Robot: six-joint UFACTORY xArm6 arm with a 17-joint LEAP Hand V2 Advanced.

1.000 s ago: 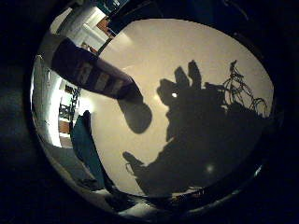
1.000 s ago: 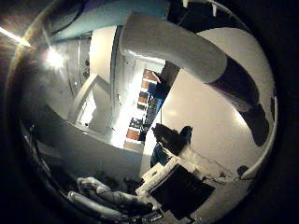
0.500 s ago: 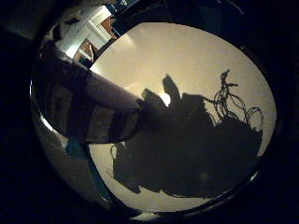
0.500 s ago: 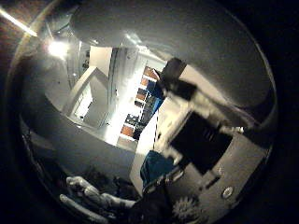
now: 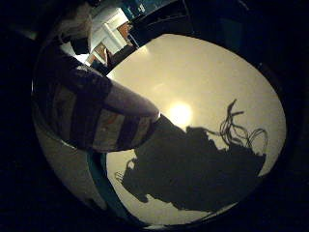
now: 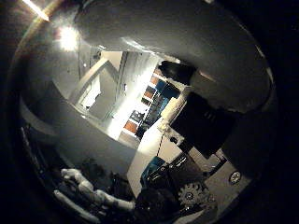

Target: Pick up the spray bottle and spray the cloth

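The spray bottle, with a purple and white striped label, fills much of the little finger side view, close to my palm. Its base meets the pale table. In the thumb side view its white upper body arches across the picture. My right hand shows black and white finger parts and a gear wheel curled up against the bottle. A teal cloth lies on the table beside the bottle, partly hidden by it.
The shadow of the hand and arm falls dark on the table beside a bright lamp reflection. Beyond the table's edge are room walls, shelves and a bright ceiling lamp.
The bottle has grown much larger in both views as my palm closed in on it. The finger parts have swung up against its body.
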